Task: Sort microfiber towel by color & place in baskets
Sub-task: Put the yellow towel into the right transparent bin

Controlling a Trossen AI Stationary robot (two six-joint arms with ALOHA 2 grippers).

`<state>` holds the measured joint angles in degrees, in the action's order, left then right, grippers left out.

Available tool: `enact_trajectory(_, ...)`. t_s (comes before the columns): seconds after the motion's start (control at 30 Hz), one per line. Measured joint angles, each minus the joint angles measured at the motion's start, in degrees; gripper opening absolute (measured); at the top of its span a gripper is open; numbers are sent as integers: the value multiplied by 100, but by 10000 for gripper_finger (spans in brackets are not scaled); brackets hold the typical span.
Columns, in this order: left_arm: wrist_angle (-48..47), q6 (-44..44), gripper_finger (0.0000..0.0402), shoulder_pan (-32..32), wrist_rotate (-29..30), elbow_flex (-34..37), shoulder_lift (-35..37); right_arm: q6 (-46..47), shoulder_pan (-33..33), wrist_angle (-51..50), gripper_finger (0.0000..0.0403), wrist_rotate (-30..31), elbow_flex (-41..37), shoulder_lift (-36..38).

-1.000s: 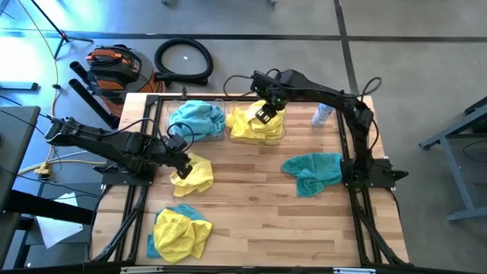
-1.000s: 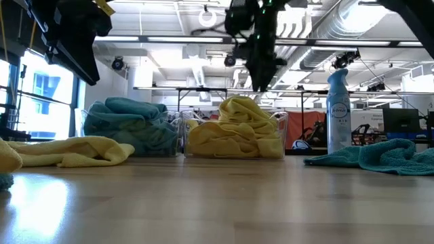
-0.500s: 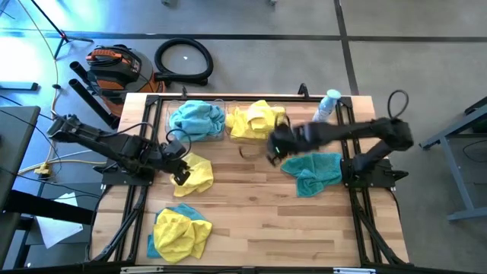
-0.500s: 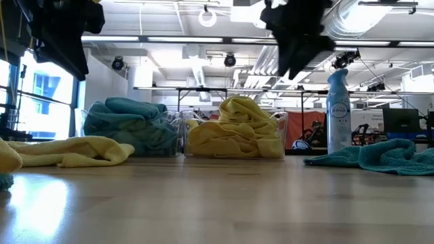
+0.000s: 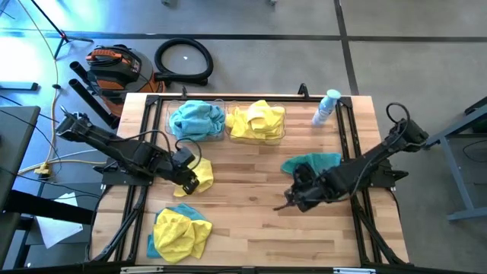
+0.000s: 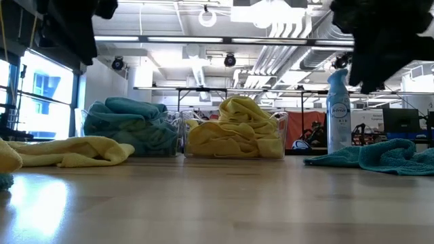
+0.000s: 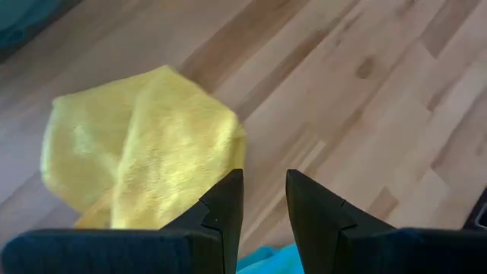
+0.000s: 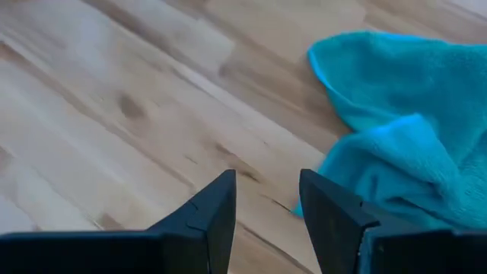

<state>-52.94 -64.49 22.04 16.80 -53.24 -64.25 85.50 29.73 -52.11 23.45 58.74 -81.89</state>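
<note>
Bare planks before right gripper

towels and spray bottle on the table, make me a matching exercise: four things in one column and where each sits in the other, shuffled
Things:
1. spray bottle
2. loose teal towel
3. single yellow towel
4. yellow-and-teal towel pile

Places:
A. by the left claw
B. far right corner of the table
C. near left part of the table
D. next to the right claw

Pairs: 1-B, 2-D, 3-A, 4-C
</note>
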Motion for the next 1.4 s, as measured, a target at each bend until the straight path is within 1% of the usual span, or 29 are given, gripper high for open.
enact_trajectory(0.13, -294, -163, 90, 15, 74, -491, -498, -48, 365, 53, 141, 43, -332, 8)
enact_trajectory(0.23, -661, -469, 90, -26, 257, -757, -795, -174, 576, 551, 128, 39, -776, 181)
enact_trajectory(0.33, -785, -872, 90, -189, 294, -814, -993, -403, 724, 1521, 96, 40, -1414, 590)
enact_trajectory(0.43, -794, -1056, 90, -405, 323, -814, -1203, -587, 810, 2303, 50, 40, -2070, 1119)
enact_trajectory(0.5, -794, -1163, 90, -577, 321, -814, -1366, -611, 835, 2437, 20, 41, -2417, 1493)
enact_trajectory(0.57, -792, -1283, 90, -784, 333, -814, -1569, -742, 834, 2423, 6, 37, -2679, 1841)
enact_trajectory(0.7, -767, -1405, 90, -1119, 271, -814, -2056, -1044, 831, 2404, 20, 30, -2993, 2486)
enact_trajectory(0.83, -744, -1493, 90, -1323, 121, -787, -2565, -1576, 831, 2366, 27, 17, -3054, 2933)
enact_trajectory(0.97, -692, -1493, 90, -1436, -382, -636, -3043, -1976, 829, 2351, 27, 10, -3054, 3223)
enact_trajectory(1.07, -538, -1601, 90, -1432, -617, -409, -3250, -2058, 829, 2289, 28, 10, -3054, 3333)
enact_trajectory(1.13, -242, -1723, 90, -1417, -758, -179, -3296, -2152, 829, 2293, 28, 8, -3054, 3338)
enact_trajectory(1.27, 792, -1784, 86, -1412, -919, 323, -3244, -2151, 829, 2210, 28, 3, -3054, 3324)
enact_trajectory(1.33, 1103, -1781, 68, -1427, -1055, 428, -3222, -2151, 829, 2154, 28, 2, -3054, 3324)
enact_trajectory(1.4, 1435, -1725, 32, -1417, -1134, 356, -3200, -2151, 829, 2125, 28, 1, -3054, 3324)
